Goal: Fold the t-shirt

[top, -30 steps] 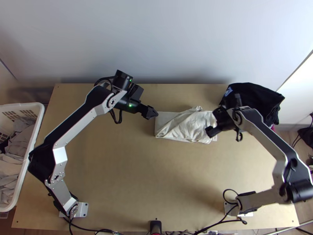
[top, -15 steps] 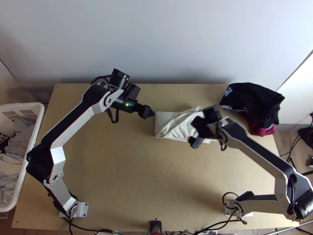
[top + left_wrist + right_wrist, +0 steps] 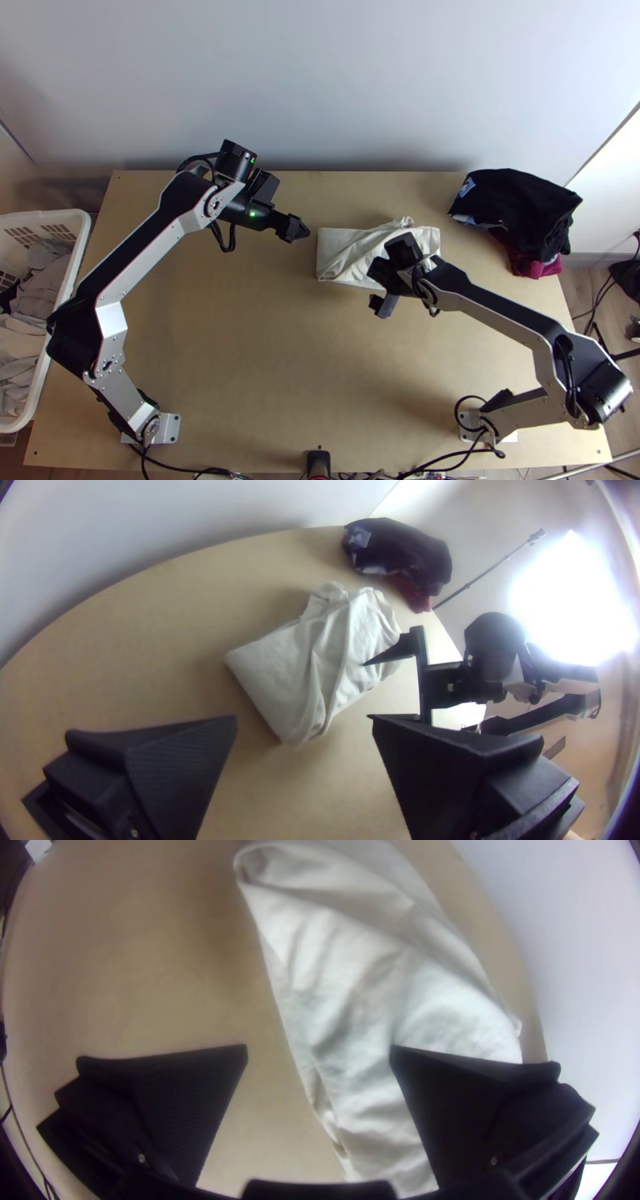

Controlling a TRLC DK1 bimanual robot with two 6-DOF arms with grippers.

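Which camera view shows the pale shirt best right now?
The left wrist view: the pale shirt lies nearly whole in it, with the right hand crossing one side. In the top view that hand hides part of it; the right wrist view is closer but cuts the shirt off.

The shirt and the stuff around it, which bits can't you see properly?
- Top view: part of the shirt, behind the right gripper.
- Right wrist view: the shirt's far end, cut off by the top edge.
- Top view: the white basket's left side, past the edge.
- Top view: most of the red cloth, under the black cloth.
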